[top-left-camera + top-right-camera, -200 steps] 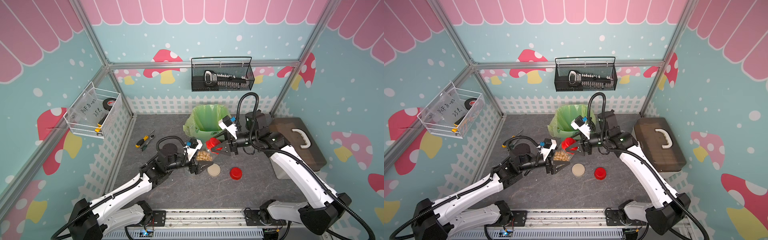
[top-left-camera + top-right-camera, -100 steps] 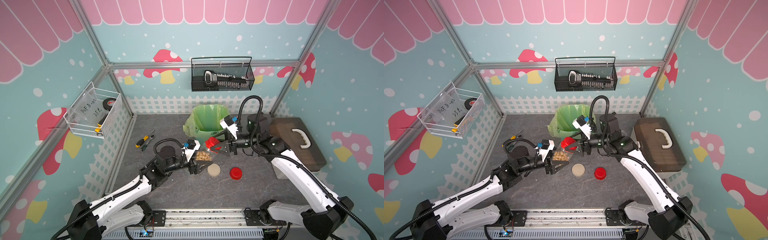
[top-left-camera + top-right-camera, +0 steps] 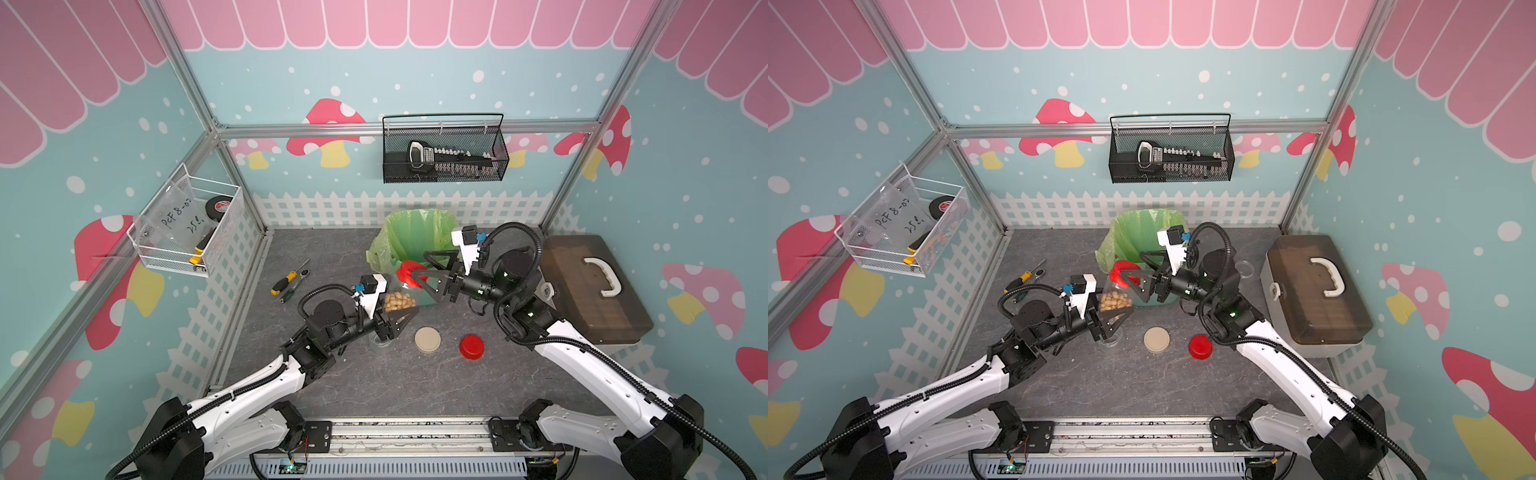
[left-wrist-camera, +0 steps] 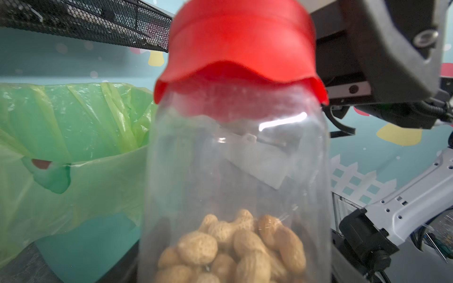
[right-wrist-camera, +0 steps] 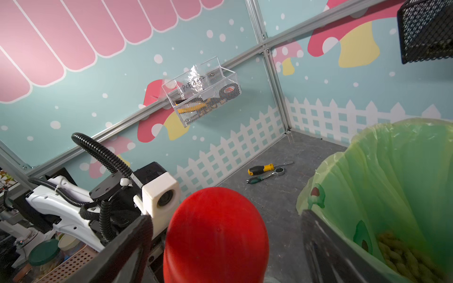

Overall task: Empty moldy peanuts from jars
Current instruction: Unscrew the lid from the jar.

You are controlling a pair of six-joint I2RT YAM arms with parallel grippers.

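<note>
My left gripper point(image 3: 395, 312) is shut on a clear jar point(image 3: 400, 300) held above the table, about upright. Moldy peanuts fill its lower part. A red lid point(image 3: 409, 274) sits on its mouth, also the red lid point(image 4: 240, 49) in the left wrist view. My right gripper point(image 3: 420, 267) is open around that lid point(image 5: 215, 235), with a gap between the lid and each of its fingers point(image 5: 127, 245). A beige lid point(image 3: 427, 340) and a second red lid point(image 3: 471, 345) lie on the table. An empty clear jar point(image 3: 380, 343) stands under my left gripper.
The teal bin with a green bag point(image 3: 415, 235) stands just behind the grippers, with peanuts point(image 5: 402, 257) inside. A brown toolbox point(image 3: 590, 286) is at the right. A screwdriver and ratchet point(image 3: 287, 280) lie at the back left. Wire baskets hang on the walls.
My right gripper's jaws have opened off the red lid, which stays on the jar. The left gripper keeps its hold and has shifted only slightly.
</note>
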